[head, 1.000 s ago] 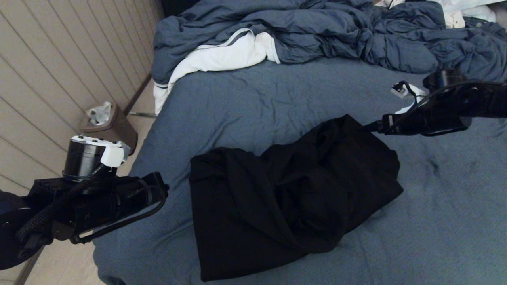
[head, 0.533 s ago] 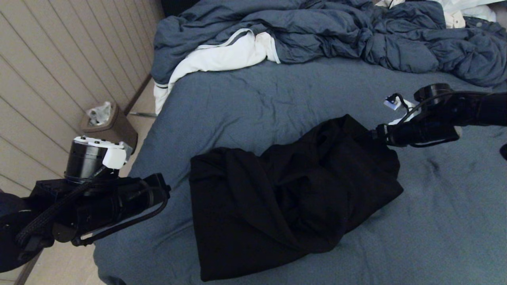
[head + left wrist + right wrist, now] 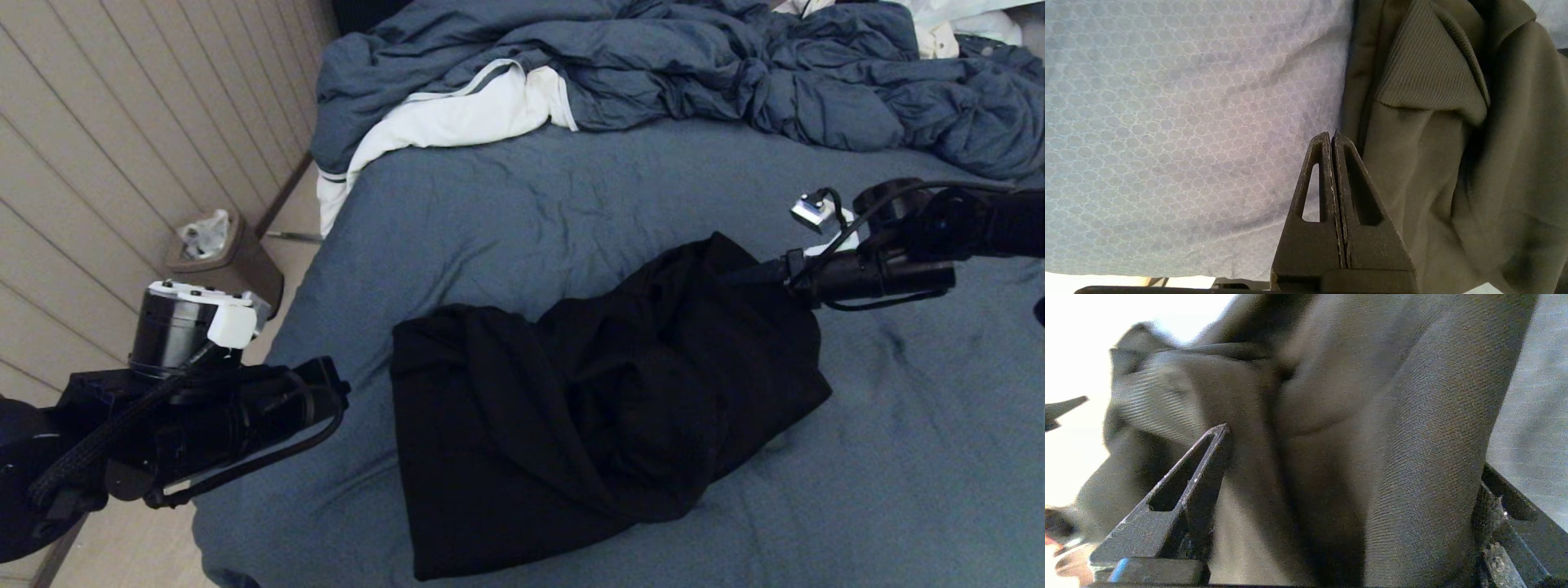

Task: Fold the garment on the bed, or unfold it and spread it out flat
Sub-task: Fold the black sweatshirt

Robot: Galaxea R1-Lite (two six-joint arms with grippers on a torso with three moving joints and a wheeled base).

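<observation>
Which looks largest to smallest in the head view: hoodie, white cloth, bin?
1. hoodie: the largest dark patch, on the bed.
2. white cloth: smaller, though partly hidden under the duvet.
3. bin: smallest, but farther away on the floor, so its true size is unsure.

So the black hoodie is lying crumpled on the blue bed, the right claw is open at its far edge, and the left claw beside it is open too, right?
Not quite: the left gripper is shut, its two fingers pressed together, empty, beside the hoodie, as the left wrist view shows. The rest holds: the hoodie lies crumpled on the bed, and the right gripper is open at its far edge.
</observation>
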